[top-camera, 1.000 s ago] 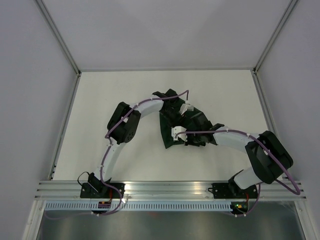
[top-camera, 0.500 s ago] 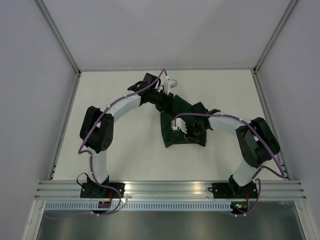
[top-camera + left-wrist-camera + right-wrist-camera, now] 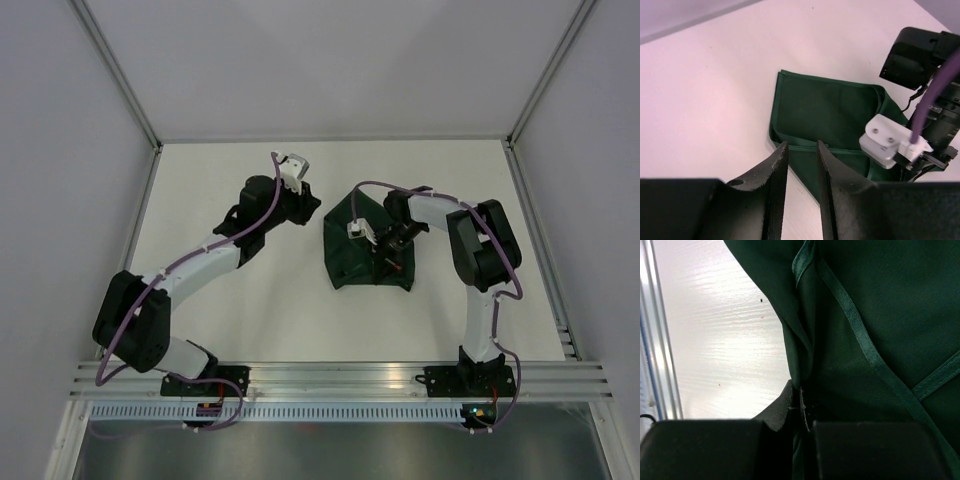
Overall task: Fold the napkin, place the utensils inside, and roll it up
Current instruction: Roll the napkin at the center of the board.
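The dark green napkin (image 3: 350,262) lies crumpled and partly folded on the white table, mid-right. It also shows in the left wrist view (image 3: 830,115) and fills the right wrist view (image 3: 880,315). My right gripper (image 3: 388,252) hangs over the napkin's right part. In the right wrist view, that gripper (image 3: 801,396) is shut on a raised fold of the cloth. My left gripper (image 3: 308,208) is left of the napkin's far corner, apart from it. In the left wrist view, that gripper (image 3: 801,148) is open by a narrow gap and empty. No utensils are in view.
A metal rail (image 3: 340,375) runs along the table's near edge and shows at the left of the right wrist view (image 3: 655,340). White walls and frame posts (image 3: 130,240) border the table. The right arm's wrist camera (image 3: 890,142) sits close before the left gripper.
My left gripper left the napkin and pulled back to the left, and its elbow moved toward the near left. My right arm swung to the far side of the napkin, its gripper staying on the cloth.
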`<state>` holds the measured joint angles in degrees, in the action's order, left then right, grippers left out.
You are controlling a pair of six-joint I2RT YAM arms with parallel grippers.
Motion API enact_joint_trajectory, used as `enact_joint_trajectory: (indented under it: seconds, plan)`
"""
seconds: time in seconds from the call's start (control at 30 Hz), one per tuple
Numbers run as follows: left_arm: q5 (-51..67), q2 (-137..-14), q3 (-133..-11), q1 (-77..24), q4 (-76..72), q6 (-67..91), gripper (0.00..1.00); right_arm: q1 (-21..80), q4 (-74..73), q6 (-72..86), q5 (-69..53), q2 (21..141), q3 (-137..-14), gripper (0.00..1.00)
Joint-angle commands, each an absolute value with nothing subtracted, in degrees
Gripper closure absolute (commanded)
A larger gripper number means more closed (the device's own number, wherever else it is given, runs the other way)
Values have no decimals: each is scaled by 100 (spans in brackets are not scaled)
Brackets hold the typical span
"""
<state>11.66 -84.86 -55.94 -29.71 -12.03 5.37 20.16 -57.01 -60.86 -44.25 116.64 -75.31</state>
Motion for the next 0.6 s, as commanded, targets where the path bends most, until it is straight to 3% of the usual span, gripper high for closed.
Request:
enact_joint_trajectory:
  seconds: [0.0,0.3,0.57]
  plan:
    - [335,-8025,-5134,-3260,-2627,204,65,1855,-6493,-6741,-4640,12181,-8006,96]
    - [-290,-7506,-4614,-4490,-2980,-2035,61,1670,-7233,-6934,-4720,13060,-8929,96]
    - [-949,-8278,-4720,-5966,-2470,-3673,57,1617,-7611,-6935,-4772,13517,-9491,96]
